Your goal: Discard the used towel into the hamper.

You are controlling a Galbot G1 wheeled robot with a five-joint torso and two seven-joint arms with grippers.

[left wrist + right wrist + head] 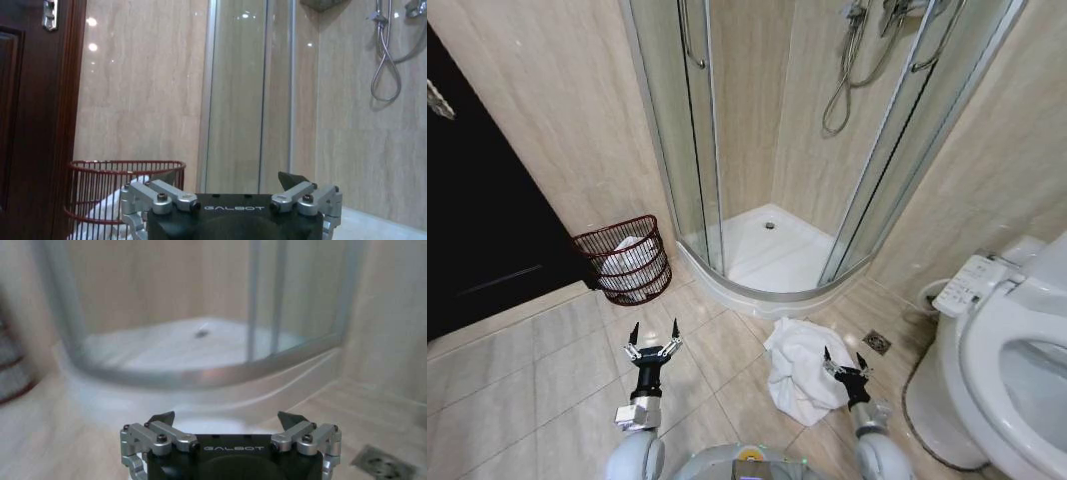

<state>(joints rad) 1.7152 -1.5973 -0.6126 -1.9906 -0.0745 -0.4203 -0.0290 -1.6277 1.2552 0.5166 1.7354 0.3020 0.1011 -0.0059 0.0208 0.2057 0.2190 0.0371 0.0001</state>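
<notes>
A crumpled white towel (802, 375) lies on the tiled floor (527, 390) in front of the shower (772, 245). The right gripper (846, 362) hangs over the towel's right edge, fingers spread wide and holding nothing. The left gripper (653, 335) is also wide open and empty, out over bare floor to the left of the towel and well apart from it. The hamper (624, 258) stands against the wall beside the dark door (477, 230), left of the shower and beyond the left gripper; white cloth already lies inside it.

The left wrist view looks across the open left gripper (233, 186) at the hamper (100, 192) and the shower hose (385, 55) on the far wall. The right wrist view looks over the open right gripper (227, 421) at the shower tray (193, 347) and a floor drain (385, 463). The head view takes in the toilet (1017, 350) on the right.
</notes>
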